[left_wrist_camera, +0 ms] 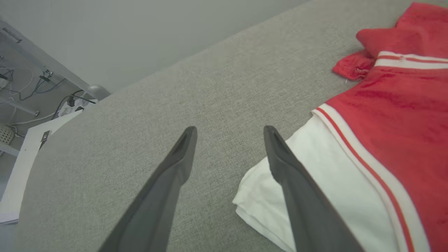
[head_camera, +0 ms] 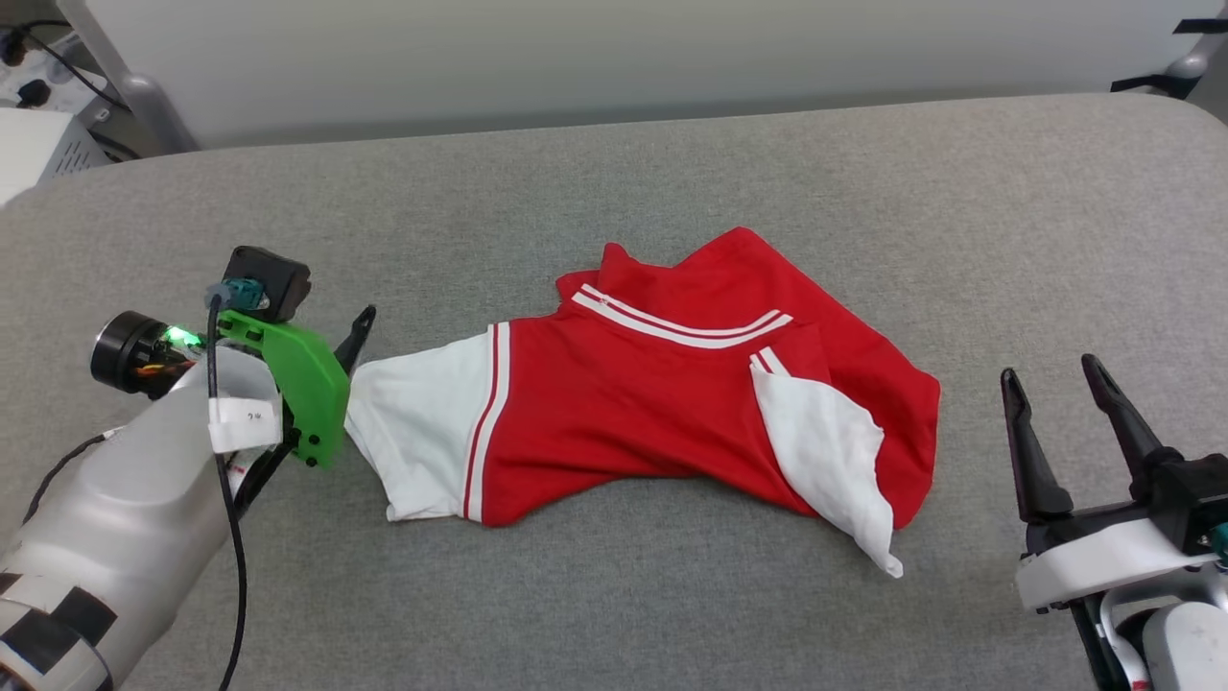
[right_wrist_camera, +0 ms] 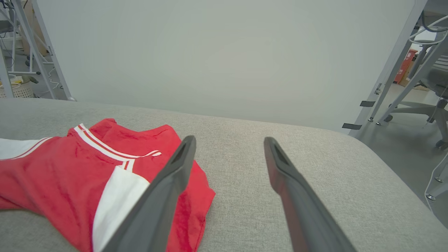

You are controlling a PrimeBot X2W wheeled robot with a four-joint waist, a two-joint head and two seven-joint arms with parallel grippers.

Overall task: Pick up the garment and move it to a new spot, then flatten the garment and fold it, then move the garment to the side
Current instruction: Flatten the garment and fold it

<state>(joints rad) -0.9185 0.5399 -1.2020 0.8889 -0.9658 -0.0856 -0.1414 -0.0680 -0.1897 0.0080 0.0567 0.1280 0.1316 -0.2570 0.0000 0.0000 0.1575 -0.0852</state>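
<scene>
The head view takes in the whole garment [head_camera: 652,403], crumpled at the middle of the grey bench [head_camera: 672,163]. One white sleeve stretches to 9 o'clock and the other flops toward 5 o'clock. The left wrist view adds the close detail: the left hand [left_wrist_camera: 229,131] stands wide, bench and a corner of the white cuff between its fingers, one finger crossing the 9 o'clock sleeve's hem. The right hand [head_camera: 1050,369] stands wide at 3 o'clock, apart from the cloth. Its wrist view shows a pale wall panel [right_wrist_camera: 224,59] at 12 o'clock and an office chair [right_wrist_camera: 435,75] off the bench.
</scene>
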